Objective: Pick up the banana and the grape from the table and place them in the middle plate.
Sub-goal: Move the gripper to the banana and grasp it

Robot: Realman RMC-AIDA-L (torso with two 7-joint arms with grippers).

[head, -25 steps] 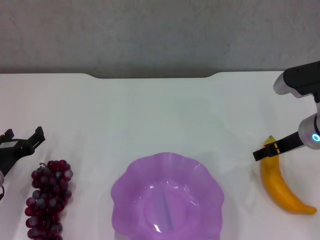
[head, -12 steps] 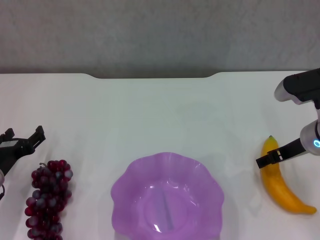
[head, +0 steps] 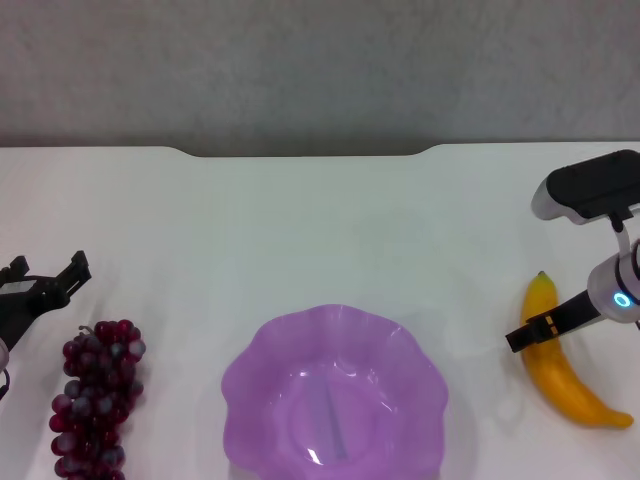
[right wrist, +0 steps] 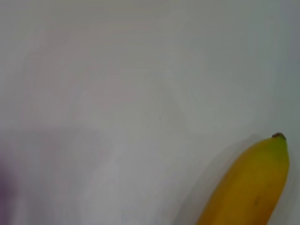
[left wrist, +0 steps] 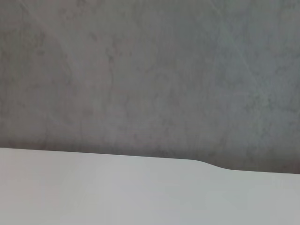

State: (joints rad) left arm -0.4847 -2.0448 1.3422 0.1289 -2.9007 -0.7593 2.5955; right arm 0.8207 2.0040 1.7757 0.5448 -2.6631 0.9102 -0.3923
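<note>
The right gripper (head: 530, 334) hangs just over the upper part of the banana (head: 562, 360). I cannot tell if it is released or clenched. The banana lies flat on the tabletop (head: 320, 230), to the right of the middle plate (head: 334, 392) and apart from it. To grab well, the gripper should come straight down across the fat middle of the banana, not the thin tip. The left gripper (head: 42, 288) is released, high over the table, behind and left of the grape (head: 97, 398), which lies left of the plate.
</note>
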